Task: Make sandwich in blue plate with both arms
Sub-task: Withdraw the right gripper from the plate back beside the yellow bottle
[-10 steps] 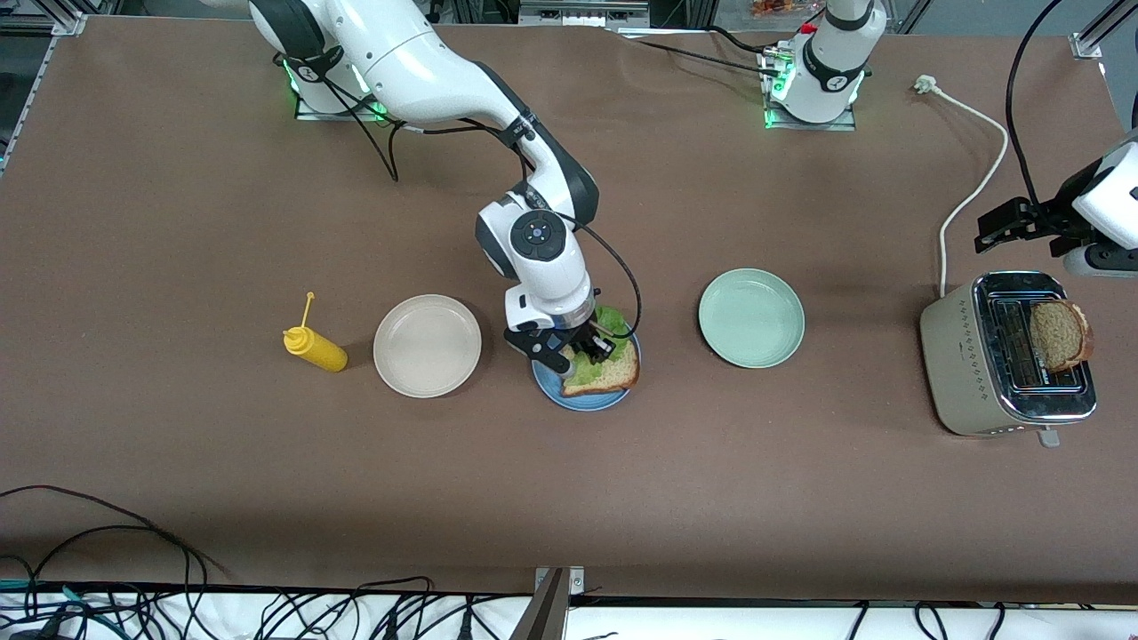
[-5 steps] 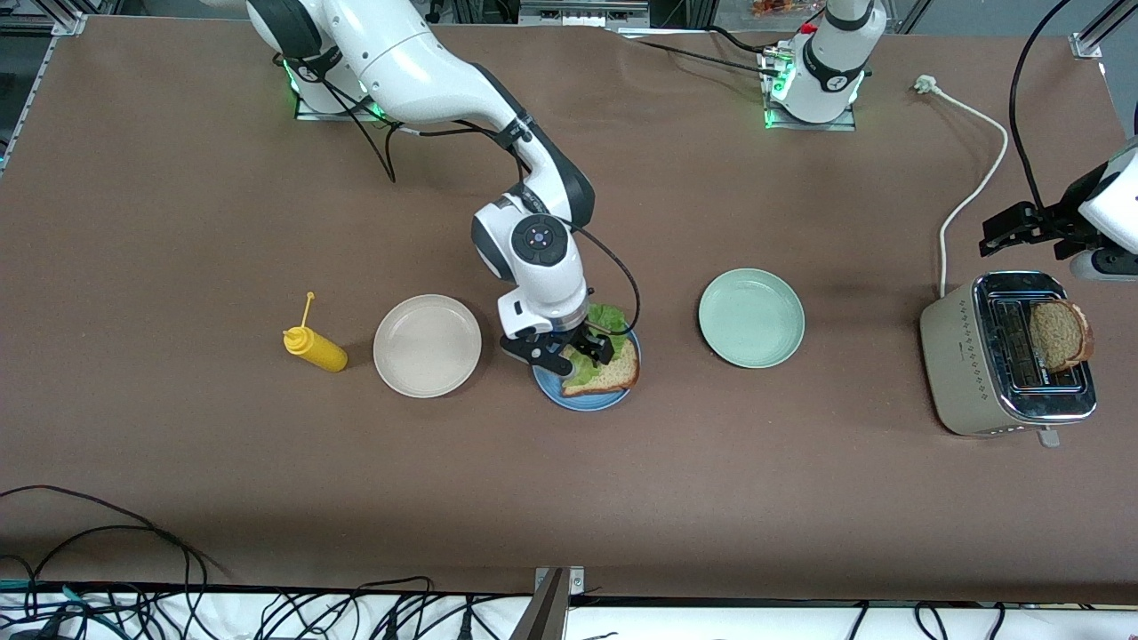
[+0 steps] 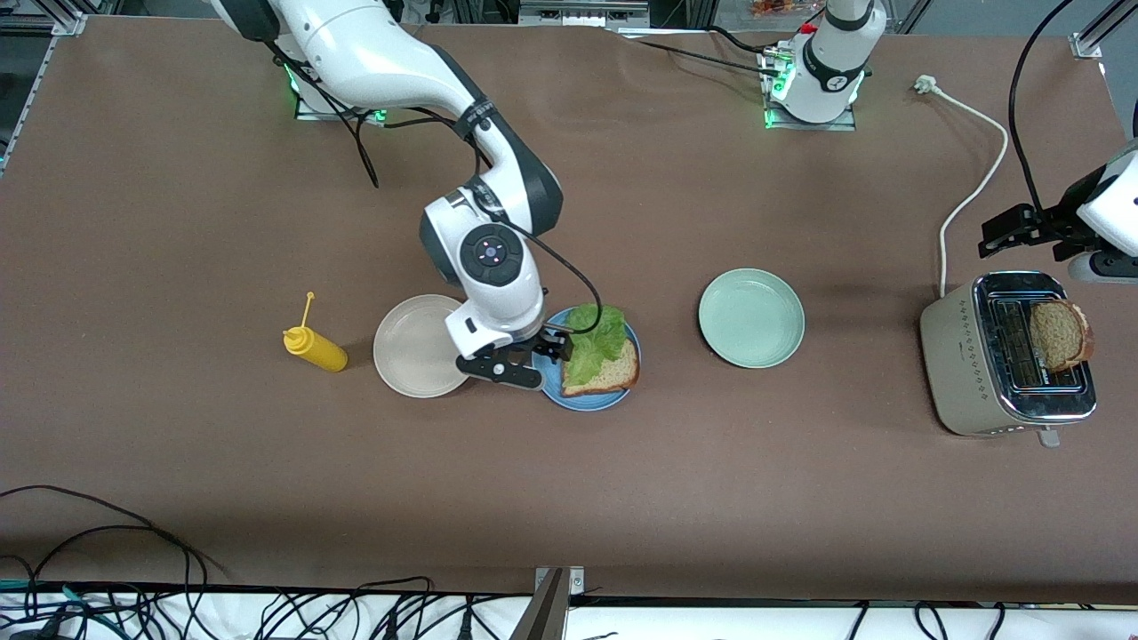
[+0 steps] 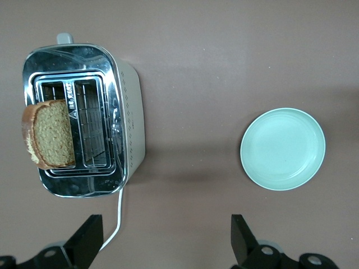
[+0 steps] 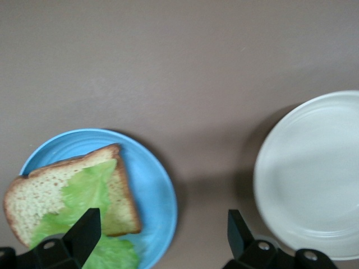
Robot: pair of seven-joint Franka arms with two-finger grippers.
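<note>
Hovering over the gap between the blue plate and the beige plate, my right hand is released and empty. Just beside it, on the blue plate, lies one bread slice with the lettuce leaf on top. My left hand waits with fingers spread, holding nothing, over the bench by the toaster, where the second slice stands in a slot.

Blue plate mid-surface, holding pale bread slice lying flat, ruffled green lettuce leaf draped over it. Second slice upright in toaster slot.
</note>
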